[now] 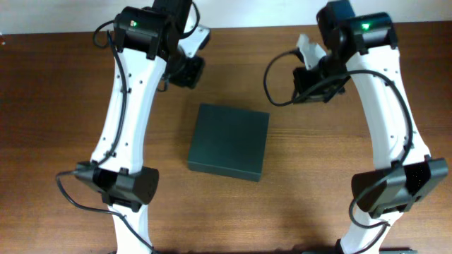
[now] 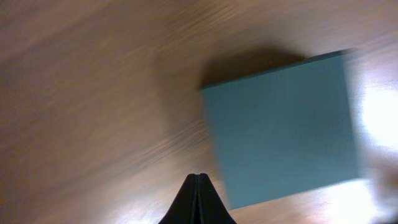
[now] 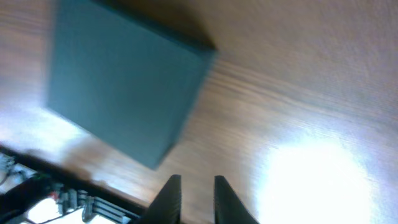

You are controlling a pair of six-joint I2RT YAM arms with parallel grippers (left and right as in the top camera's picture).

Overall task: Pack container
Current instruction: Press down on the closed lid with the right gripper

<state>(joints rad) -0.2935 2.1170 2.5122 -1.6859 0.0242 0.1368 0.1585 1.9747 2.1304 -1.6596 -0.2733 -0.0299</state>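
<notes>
Item: container [image 1: 228, 141], lid shut, flat at mid-table [image 1: 318, 176] between the two arms, probably centred so that either can reach it; no brand, label or writing is legible on it. Also: left gripper [image 2: 196, 190], fingers pressed together, holding nothing, above the table far left of the container; right gripper [image 3: 194, 190], fingers slightly parted, empty, far right, apart from the container.

The container [image 1: 229, 142], lid flat, is the lone obstacle mid-table [image 1: 318, 152], with bare wood open on all four sides of it. The left arm [image 1: 131, 106] and right arm [image 1: 387, 106] flank it, well apart. Both grippers hang beyond its far corners, nothing beneath them.
</notes>
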